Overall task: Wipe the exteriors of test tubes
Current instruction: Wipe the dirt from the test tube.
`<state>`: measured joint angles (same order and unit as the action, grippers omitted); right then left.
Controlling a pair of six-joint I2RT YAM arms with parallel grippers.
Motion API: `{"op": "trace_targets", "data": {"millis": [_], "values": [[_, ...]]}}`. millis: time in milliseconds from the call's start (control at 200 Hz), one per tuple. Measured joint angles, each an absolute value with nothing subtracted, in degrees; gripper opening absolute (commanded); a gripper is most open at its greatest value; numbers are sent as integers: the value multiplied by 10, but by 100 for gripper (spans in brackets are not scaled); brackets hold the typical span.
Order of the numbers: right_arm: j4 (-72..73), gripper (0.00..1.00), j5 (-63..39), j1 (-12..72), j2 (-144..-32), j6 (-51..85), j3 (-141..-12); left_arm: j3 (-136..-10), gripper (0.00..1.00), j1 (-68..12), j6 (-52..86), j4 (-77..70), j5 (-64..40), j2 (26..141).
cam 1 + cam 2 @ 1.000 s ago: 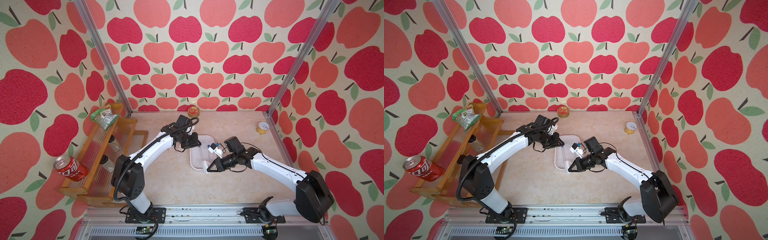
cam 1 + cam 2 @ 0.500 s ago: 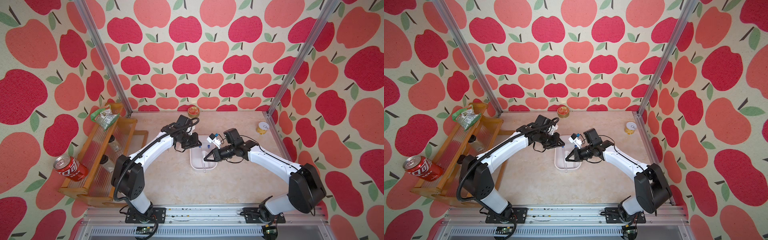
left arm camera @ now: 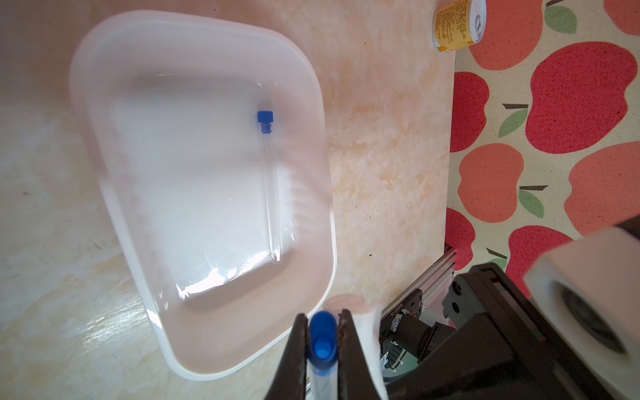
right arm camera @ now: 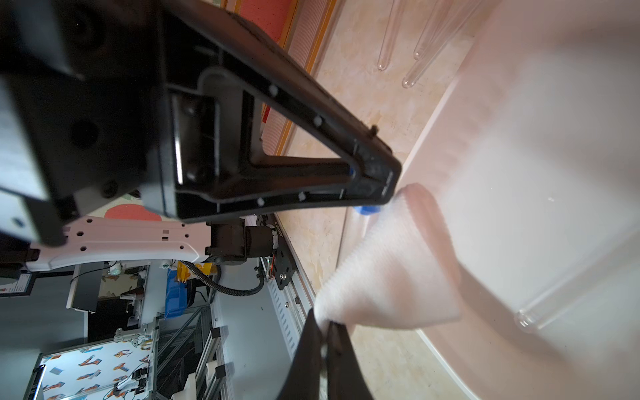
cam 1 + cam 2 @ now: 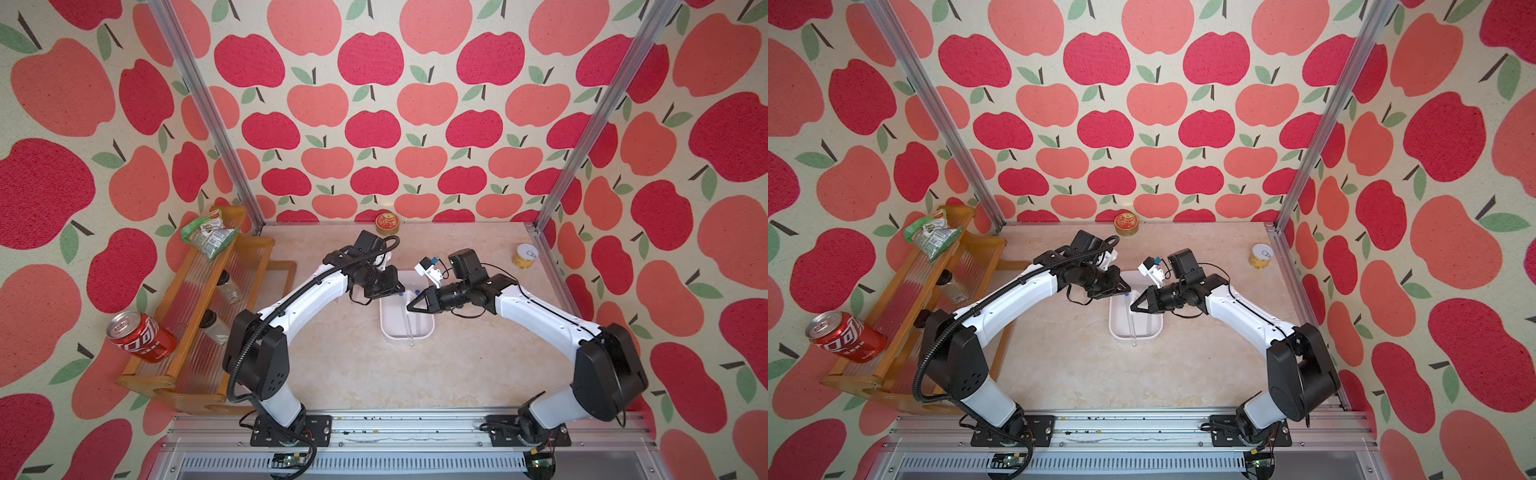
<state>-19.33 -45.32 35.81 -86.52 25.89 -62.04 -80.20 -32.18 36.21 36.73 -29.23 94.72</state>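
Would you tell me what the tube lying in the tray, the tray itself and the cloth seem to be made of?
Tube: clear glass or hard plastic, glossy; the tray shows through it. Its cap looks like blue plastic.
Tray: white plastic, smooth and semi-gloss, with glare on its floor.
Cloth: soft white fabric, matte, finely ribbed, hanging in limp folds.

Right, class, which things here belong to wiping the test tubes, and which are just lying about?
Job: test tube in the left gripper; white cloth in the right gripper; capped tube in the white tray; loose tubes on the table.
Lying about: cola can, snack packet, jars and wooden rack; red-gold tin; yellow can.
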Motion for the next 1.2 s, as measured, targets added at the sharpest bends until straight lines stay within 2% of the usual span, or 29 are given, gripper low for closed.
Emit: {"op": "trace_targets", "data": {"millis": [345,820,1201], "values": [[-229,0,-455,370,-827,256,-576,-806,5,-321,362,368,-295,947],[-342,0,-397,474,-702,239,-518,-812,5,-321,362,368,-294,950],[-348,0,-406,484,-690,230,-517,-812,5,-321,362,368,-294,950]]}}
